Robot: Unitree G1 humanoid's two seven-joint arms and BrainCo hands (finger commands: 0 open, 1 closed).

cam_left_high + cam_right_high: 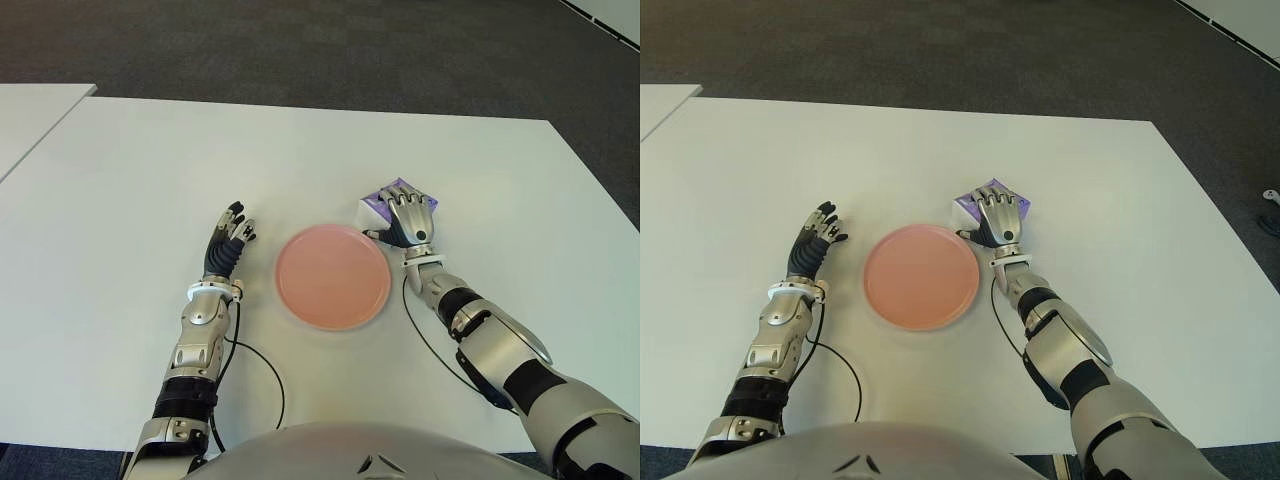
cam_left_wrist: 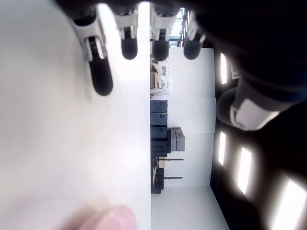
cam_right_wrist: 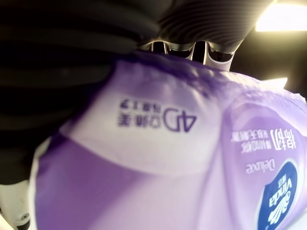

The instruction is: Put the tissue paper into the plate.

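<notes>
Scanning left to right on the white table (image 1: 120, 180). Left hand (image 1: 228, 243) sits on the left side, just beside the pink plate (image 1: 333, 277), apart from it. Its fingers (image 2: 101, 72) are extended and relaxed, holding nothing; the left wrist view shows the dark fingertips straight out over the bare tabletop. Can't tell whether the palm touches the surface. A black cable (image 1: 262, 370) runs along the table by the left forearm.

Plate is in the centre, round, flat on the table, nothing in it.

Right hand (image 1: 408, 219) is just right of the plate and slightly farther from the robot, laid palm-down on top of the purple tissue pack (image 1: 391, 195). Pack lies on the table, outside the plate, its near corner close to the plate rim; can't tell if they touch. Purple and white wrapper pokes out past the fingertips and on both sides of the hand. Right wrist view is filled by the wrapper (image 3: 158, 158) pressed against the palm, fingers (image 3: 211, 52) curled over its far edge, so the hand is closed on the pack. Pack not lifted.

Dark carpet (image 1: 300, 50) beyond the table.
</notes>
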